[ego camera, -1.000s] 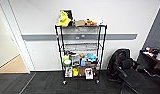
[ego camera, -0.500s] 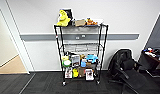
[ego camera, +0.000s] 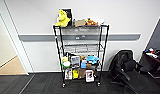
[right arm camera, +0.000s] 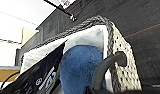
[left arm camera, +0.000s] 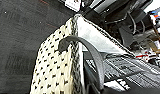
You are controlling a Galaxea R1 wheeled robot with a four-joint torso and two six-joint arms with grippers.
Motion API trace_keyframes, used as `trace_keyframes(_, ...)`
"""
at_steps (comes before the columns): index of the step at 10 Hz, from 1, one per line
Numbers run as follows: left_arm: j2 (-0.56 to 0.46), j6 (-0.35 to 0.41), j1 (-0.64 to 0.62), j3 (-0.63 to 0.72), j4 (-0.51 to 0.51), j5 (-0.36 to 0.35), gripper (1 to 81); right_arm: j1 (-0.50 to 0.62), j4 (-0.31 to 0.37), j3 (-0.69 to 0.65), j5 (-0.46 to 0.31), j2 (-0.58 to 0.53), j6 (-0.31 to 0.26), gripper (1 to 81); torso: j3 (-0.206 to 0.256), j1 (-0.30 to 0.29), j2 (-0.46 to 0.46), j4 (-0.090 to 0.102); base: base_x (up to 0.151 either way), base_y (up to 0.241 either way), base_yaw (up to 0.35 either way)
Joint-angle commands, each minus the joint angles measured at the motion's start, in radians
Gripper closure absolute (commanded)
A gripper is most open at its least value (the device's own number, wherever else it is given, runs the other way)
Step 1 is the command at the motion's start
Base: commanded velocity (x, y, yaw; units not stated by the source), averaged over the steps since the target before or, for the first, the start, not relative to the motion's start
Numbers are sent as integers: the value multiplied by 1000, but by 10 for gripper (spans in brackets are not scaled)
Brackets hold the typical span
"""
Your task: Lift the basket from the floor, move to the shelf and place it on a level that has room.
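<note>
Head view: tall, narrow black wire rack (ego camera: 80, 53) on small casters, standing on dark charcoal carpet (ego camera: 33, 85) against a pale wall. Yellow plush toy (ego camera: 62, 18) on the top tier, beside a brown box (ego camera: 79, 23); next tier down (ego camera: 81, 48) nearly bare; lower tiers crowded with colourful items. Black office chair (ego camera: 124, 68) just right of the rack, tan wooden flooring (ego camera: 9, 67) through the opening at left. Left wrist view: small beige woven basket (left arm camera: 56, 67) with pale lining seen close up, raised above the carpet, a dark curved handle (left arm camera: 88, 55) arching over its side; jaws of the left gripper impossible to judge. Right wrist view: same basket's woven side (right arm camera: 123, 62) and grey braided rim, a blue fuzzy object (right arm camera: 79, 67) and a black printed packet (right arm camera: 38, 77) inside; jaw state of the right gripper likewise impossible to tell.
</note>
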Motion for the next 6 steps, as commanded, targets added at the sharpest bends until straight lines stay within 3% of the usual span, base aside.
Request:
trace_keyframes(1,-24,-8,-110,87,14,-3,811,152,-15,153,30,-52,10,811,0,0,0,0,78,0,0)
trace_keyframes(6,-41,-8,-110,127,15,-4,811,155,-14,258,73,-116,12,811,0,0,0,0,78,0,0)
